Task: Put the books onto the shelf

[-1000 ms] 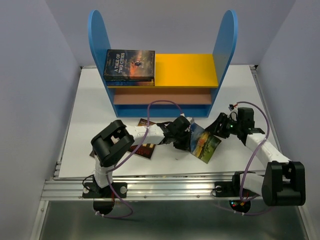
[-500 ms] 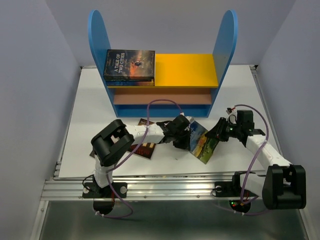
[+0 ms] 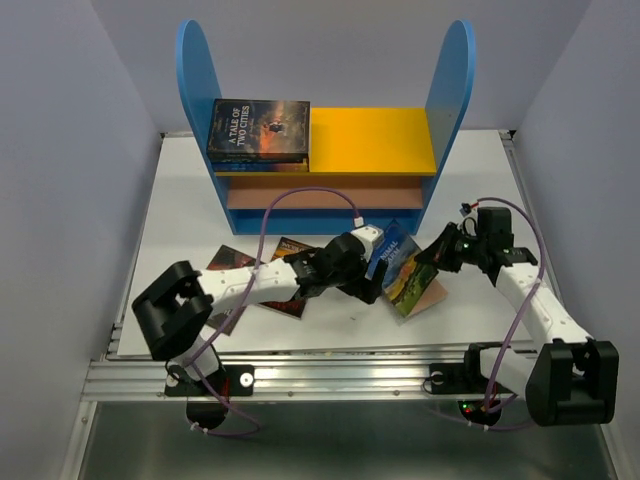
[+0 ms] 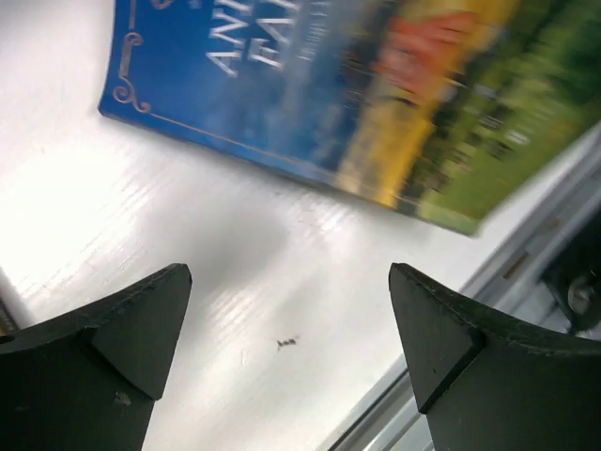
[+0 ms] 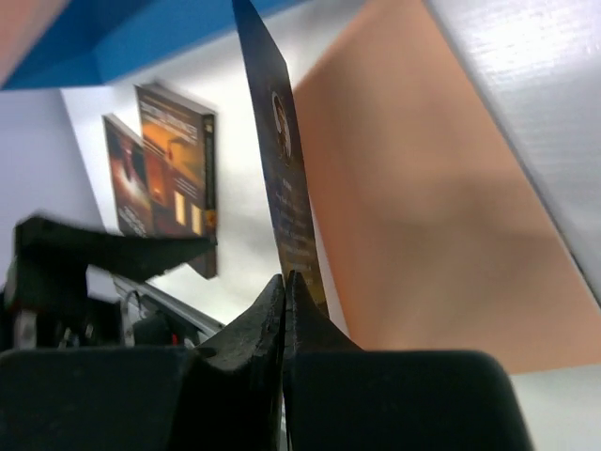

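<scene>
**Work surface:** flat white tabletop [image 3: 180, 200], matt, faint sheen in L wrist view. Bounded at near edge by ribbed aluminium rail [image 3: 300, 372]. Closed in at back and both sides by plain pale lilac-grey walls [image 3: 60, 150].

**Landmark:** small shelf unit [image 3: 197, 80] w/ two round-topped blue side panels, yellow top board, brown middle board and blue base. Set at far side of tabletop, close to back wall.

**Item locations, ref. shelf unit:**
- On yellow top board, L half: stack of paperbacks [image 3: 258, 130], lying flat, dark cover w/ white title uppermost.
- In front, R of centre: blue-and-green landscape paperback [image 3: 405, 270], tilted, not flat on tabletop.
- In front, L of centre: two dark orange-brown paperbacks [image 3: 290, 292], flat on tabletop, partly hidden by L arm.
- Across front of base: thin purple cable [image 3: 300, 200], looped up from L wrist.

**End effectors:**
- L gripper [image 4: 291, 319]: in front of shelf unit, approx. centre. Jaws spread wide, nothing between them; bare tabletop below, landscape paperback just beyond fingertips.
- R gripper [image 5: 284, 282]: in front of shelf unit, R side. Fingers pressed fully together on thin edge of landscape paperback, cover seen edge-on rising from fingertips.
</scene>
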Motion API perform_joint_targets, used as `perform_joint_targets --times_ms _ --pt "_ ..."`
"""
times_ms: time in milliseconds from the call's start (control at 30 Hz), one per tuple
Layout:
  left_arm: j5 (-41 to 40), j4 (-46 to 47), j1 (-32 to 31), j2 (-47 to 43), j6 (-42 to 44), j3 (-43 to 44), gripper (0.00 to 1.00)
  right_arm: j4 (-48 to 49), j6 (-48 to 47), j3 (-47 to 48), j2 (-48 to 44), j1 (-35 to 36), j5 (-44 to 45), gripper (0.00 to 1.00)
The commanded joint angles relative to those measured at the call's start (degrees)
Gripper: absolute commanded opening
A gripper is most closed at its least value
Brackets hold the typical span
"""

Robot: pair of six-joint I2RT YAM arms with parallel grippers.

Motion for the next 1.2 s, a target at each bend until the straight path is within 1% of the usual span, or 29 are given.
perform_joint_targets --times_ms 0,33,67,100,167,200,267,300,367,400,533,567,833,933,1033,1133,1167 --pt "-2.0 9.0 -4.0 -10.5 14.9 -3.8 0.99 -0.8 5.4 4.2 -0.4 0.3 -3.6 0.01" --pt "-2.0 10.3 -4.6 -13.4 18.0 -5.3 0.99 -1.3 5.5 5.3 0.1 0.3 -4.1 0.01" --pt "-1.5 12.3 -5.3 -14.5 23.2 -5.8 0.99 -1.4 6.7 5.8 1.4 0.3 -5.9 0.01" --pt "1.1 13.0 -5.5 -15.6 26.4 -6.5 0.99 -1.5 7.3 6.6 2.0 0.3 -7.0 0.01" --pt "3.0 13.0 -5.7 -17.2 32.3 -6.9 0.99 -1.7 8.9 9.1 3.1 0.3 -9.5 0.01" --pt "3.2 14.0 -6.0 -17.5 38.3 -7.9 0.99 -1.7 9.3 10.0 3.9 0.3 -10.8 0.01" --pt "1.5 15.8 -6.0 -17.6 43.7 -8.7 0.99 -2.1 10.7 11.9 4.2 0.3 -11.0 0.01" --pt "-0.5 17.5 -6.0 -17.4 48.7 -9.1 0.99 -2.3 11.1 12.5 4.6 0.3 -11.3 0.01" --pt "-1.1 18.1 -6.0 -16.3 53.4 -9.0 0.97 -2.3 12.7 13.5 4.9 0.3 -12.1 0.01" --pt "-3.2 18.5 -6.0 -15.7 56.8 -8.7 0.97 -2.4 13.3 14.4 5.5 0.3 -12.6 0.01" --pt "-3.8 19.8 -6.0 -12.3 64.1 -8.4 0.94 -2.4 16.2 17.1 6.8 0.3 -13.9 0.01" --pt "-3.9 23.2 -6.0 -12.0 64.9 -9.0 0.94 -2.4 16.9 18.0 6.9 0.3 -14.5 0.01" --pt "-2.0 31.9 -6.1 -9.4 67.1 -11.5 0.94 -2.4 19.8 21.4 9.7 0.3 -17.6 0.01" --pt "-2.2 32.5 -6.3 -6.5 68.5 -10.9 0.94 -2.3 21.2 21.6 10.4 0.3 -18.5 0.01" --pt "-4.2 32.6 -6.9 -3.8 68.6 -9.0 0.94 -2.4 22.4 22.2 10.5 0.3 -19.4 0.01" --pt "-4.4 32.7 -7.9 -1.6 68.7 -7.5 0.92 -2.4 23.5 22.7 10.8 0.3 -20.2 0.01" --pt "-4.7 32.9 -8.0 -1.3 68.7 -7.3 0.9 -2.3 24.3 22.8 10.7 0.3 -20.2 0.01"
